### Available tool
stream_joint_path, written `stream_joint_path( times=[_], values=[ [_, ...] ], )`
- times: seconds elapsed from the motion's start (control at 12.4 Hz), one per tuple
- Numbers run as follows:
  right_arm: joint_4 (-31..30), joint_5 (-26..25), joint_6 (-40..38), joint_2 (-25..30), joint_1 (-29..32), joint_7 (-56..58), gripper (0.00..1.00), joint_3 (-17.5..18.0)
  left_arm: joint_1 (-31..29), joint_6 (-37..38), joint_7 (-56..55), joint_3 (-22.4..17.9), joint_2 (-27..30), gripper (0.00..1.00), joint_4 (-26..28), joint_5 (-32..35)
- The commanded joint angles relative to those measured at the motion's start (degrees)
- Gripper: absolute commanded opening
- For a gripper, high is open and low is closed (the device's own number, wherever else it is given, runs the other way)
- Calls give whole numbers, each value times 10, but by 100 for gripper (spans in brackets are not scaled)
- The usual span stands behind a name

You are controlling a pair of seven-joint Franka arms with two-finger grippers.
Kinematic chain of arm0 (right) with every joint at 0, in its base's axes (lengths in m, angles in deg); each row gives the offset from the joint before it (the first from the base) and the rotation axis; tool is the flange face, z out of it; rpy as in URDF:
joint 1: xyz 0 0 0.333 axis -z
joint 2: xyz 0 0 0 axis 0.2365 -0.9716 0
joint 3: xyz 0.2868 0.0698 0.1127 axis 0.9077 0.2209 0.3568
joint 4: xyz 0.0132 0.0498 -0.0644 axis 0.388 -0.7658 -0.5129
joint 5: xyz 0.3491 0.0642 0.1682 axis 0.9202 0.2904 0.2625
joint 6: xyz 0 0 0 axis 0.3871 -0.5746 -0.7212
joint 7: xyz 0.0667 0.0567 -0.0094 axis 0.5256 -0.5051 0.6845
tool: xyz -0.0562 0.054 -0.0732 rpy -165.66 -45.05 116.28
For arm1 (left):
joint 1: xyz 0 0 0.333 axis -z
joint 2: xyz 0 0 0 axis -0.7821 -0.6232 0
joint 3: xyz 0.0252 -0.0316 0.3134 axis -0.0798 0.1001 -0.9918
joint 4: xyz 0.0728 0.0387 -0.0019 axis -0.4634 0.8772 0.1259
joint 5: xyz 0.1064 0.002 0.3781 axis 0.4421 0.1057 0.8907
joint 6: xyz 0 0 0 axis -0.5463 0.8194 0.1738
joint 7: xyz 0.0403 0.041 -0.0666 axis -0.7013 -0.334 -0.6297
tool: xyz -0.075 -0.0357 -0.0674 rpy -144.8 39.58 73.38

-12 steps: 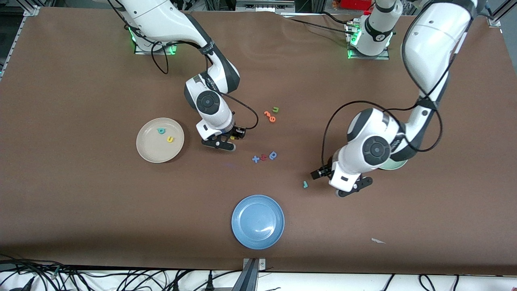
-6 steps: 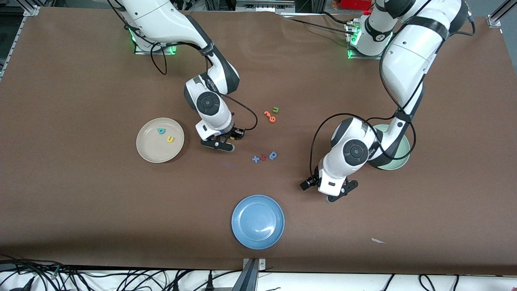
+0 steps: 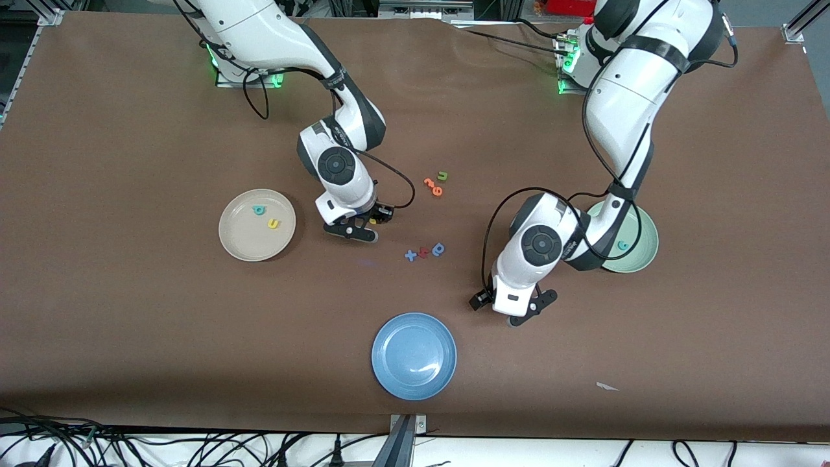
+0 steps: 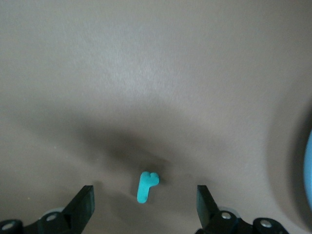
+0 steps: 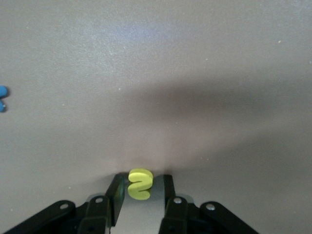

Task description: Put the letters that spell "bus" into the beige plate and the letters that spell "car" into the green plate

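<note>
Worktop [image 3: 130, 337]: brown, matte, smooth sheet.
Right hand [image 5: 141, 195]: low over the middle of the worktop, just beside the beige plate; dark fingers [image 5: 115, 195] pressed onto the sides of a yellow "2" [image 5: 140, 184], a thick, soft-edged foam piece.
Left hand [image 4: 146, 207]: low over the worktop toward the left arm's end, between the blue plate and the green plate; fingers [image 4: 83, 204] spread wide, holding nothing; a thin teal "r" [image 4: 146, 186] lies flat on the worktop between them, touching neither.
Beige plate [image 3: 237, 243]: round, shallow, raised rim, toward the right arm's end; a teal "b" [image 3: 259, 209] and a yellow "u" [image 3: 274, 224] lie in it.
Green plate [image 3: 642, 256]: pale mint, round, partly under the left arm; a teal "c" [image 3: 622, 245] lies in it.
Blue plate [image 3: 414, 355]: glossy, round, near the worktop's front edge.
Loose letters: orange pair [image 3: 433, 187] with a green "u" [image 3: 443, 175]; a blue and red row [image 3: 425, 251] nearer the front edge.
</note>
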Motion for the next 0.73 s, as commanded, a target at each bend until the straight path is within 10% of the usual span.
stream_joint_path(
  times=[0.0, 0.16, 0.65],
  values=[
    [0, -9, 16, -5, -10, -14, 29, -8, 16, 27, -4, -13, -12, 92, -23, -3],
    [0, -9, 15, -4, -10, -15, 11, -8, 16, 27, -2, -13, -14, 80, -21, -1],
    [2, -16, -85, 59, -7, 47, 6, -44, 16, 28, -1, -13, -14, 42, -21, -1]
  ],
)
